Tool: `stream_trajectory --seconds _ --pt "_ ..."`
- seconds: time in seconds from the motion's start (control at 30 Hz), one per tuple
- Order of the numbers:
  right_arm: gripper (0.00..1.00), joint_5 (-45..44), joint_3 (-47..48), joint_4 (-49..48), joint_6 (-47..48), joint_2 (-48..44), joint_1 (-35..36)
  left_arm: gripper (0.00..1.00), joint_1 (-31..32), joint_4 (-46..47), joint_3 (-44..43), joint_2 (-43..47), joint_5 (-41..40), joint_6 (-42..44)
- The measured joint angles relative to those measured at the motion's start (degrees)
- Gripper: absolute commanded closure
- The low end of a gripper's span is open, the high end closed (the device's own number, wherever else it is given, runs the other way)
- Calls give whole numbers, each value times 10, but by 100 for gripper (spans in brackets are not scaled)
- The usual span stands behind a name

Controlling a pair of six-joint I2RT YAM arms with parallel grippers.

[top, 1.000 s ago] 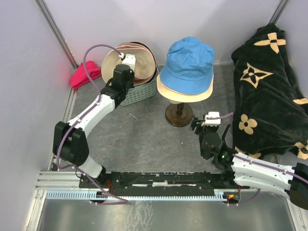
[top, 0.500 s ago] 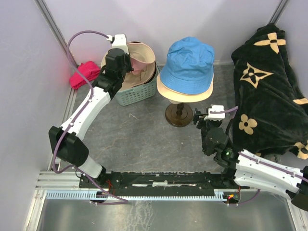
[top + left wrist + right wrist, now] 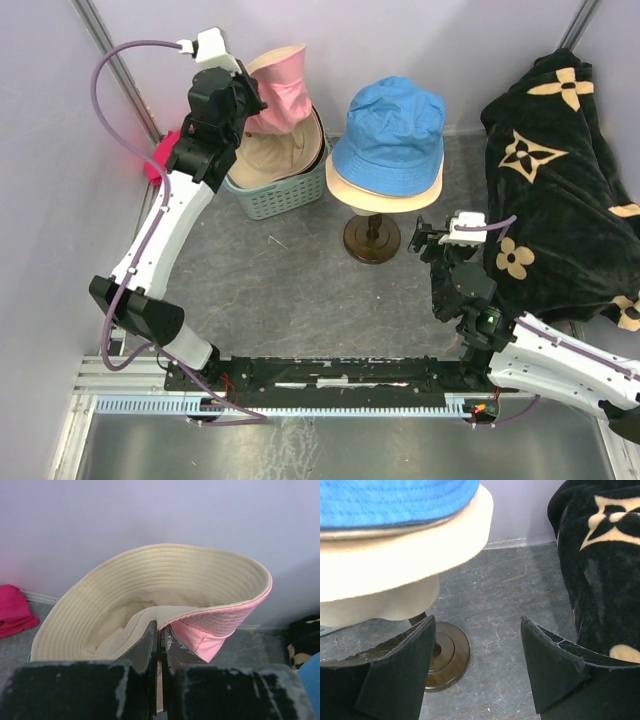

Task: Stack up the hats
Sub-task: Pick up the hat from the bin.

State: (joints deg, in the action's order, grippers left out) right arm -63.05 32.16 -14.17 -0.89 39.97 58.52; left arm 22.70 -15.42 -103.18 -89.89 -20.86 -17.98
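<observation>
The pink hat (image 3: 281, 92), cream inside, hangs in the upper left of the frame above the teal basket (image 3: 290, 192). The left hand (image 3: 161, 630) pinches its brim tight. At upper centre, a blue hat (image 3: 390, 122) sits over a cream hat (image 3: 385, 196) on a stand (image 3: 372, 238). The right hand (image 3: 476, 630), fingers spread and holding nothing, hovers beside the stand's base over the grey surface (image 3: 300, 290).

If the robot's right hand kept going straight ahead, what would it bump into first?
Probably the back wall. The open right gripper aims between the hat stand and the black cloth, though depth is hard to judge.
</observation>
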Motion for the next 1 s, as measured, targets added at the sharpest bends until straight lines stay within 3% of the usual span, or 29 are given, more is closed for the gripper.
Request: stream_trajectory --seconds 0.57,1.0 --pt "24 42 106 58 36 9 0 97 -9 -22 -90 0 5 -80" --pt "24 140 264 156 27 53 1 97 -52 49 -146 8 62 -243"
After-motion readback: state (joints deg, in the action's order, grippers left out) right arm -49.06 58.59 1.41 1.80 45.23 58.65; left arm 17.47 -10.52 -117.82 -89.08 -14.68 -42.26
